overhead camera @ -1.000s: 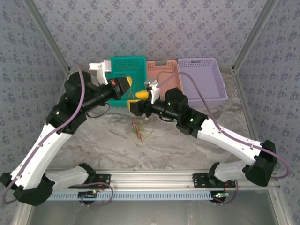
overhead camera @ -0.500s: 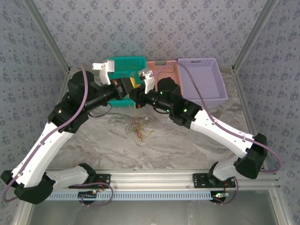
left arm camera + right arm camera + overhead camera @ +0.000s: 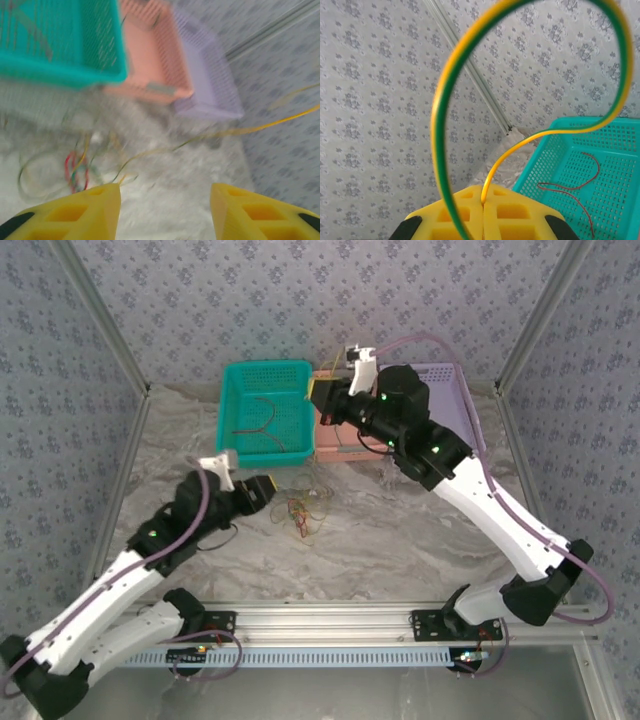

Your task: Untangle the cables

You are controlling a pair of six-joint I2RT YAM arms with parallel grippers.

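Right jaws pinch shut on a smooth yellow-green cable (image 3: 436, 115); left jaws half open, empty, tangled cables (image 3: 75, 170) at 11 o'clock.

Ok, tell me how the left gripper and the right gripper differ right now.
The left gripper is open and empty; the right gripper is shut on a yellow-green cable. The left gripper hovers near the tangled cables; the right gripper is raised near the teal basket. Both have yellow fingers.
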